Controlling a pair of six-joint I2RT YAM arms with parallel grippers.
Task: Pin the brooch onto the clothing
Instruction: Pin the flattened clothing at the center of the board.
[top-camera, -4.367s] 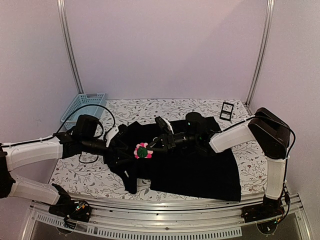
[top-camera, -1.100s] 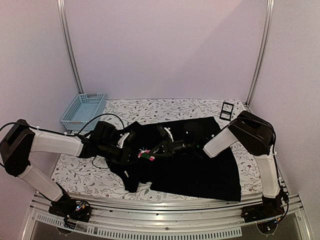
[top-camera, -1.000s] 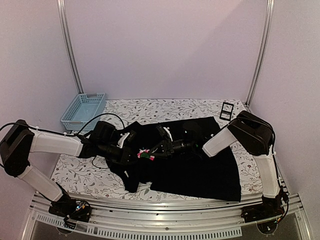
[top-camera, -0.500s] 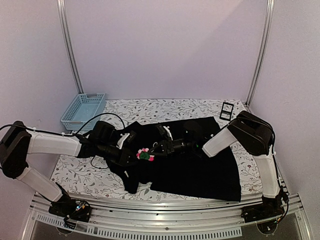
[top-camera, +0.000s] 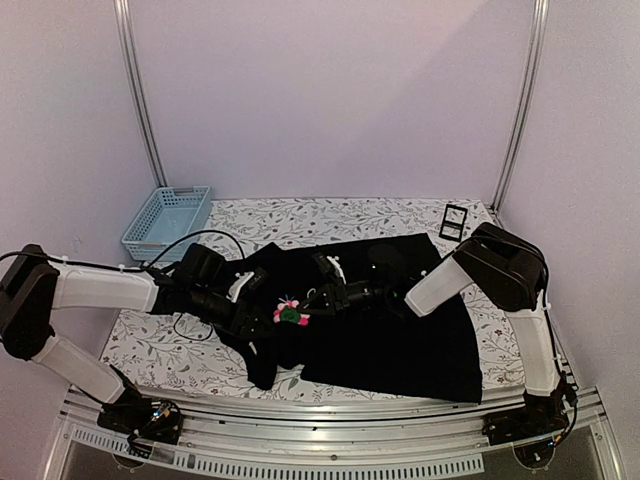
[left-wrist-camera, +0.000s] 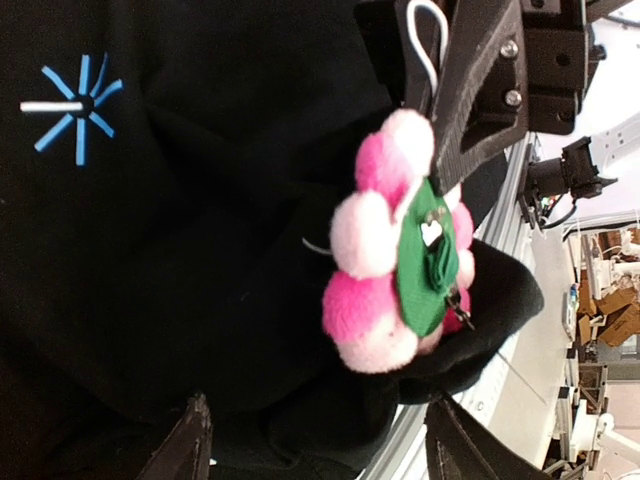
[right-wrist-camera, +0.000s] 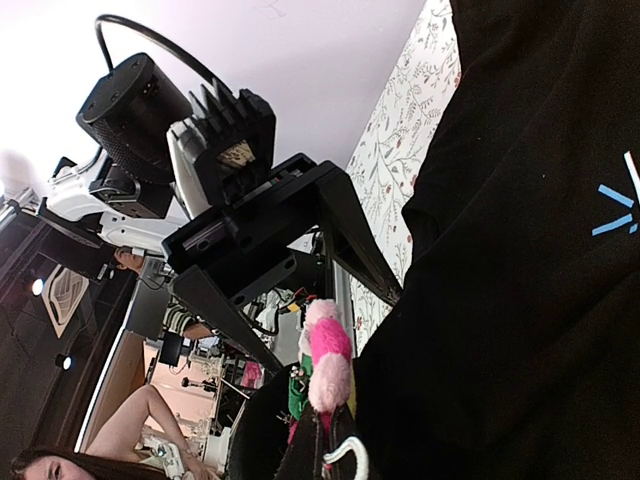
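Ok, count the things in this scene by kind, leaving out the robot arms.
black shirt: 1
flower brooch: 1
blue basket: 1
small black stand: 1
Total: 4

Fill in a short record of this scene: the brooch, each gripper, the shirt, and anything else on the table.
brooch: pink flower, green back showing, against a bunched fold of shirt
right gripper: shut on the brooch
left gripper: open, facing the brooch, not touching it
shirt: black, with a blue star emblem
elsewhere: blue basket far left, black stand far right
pinned: cannot tell
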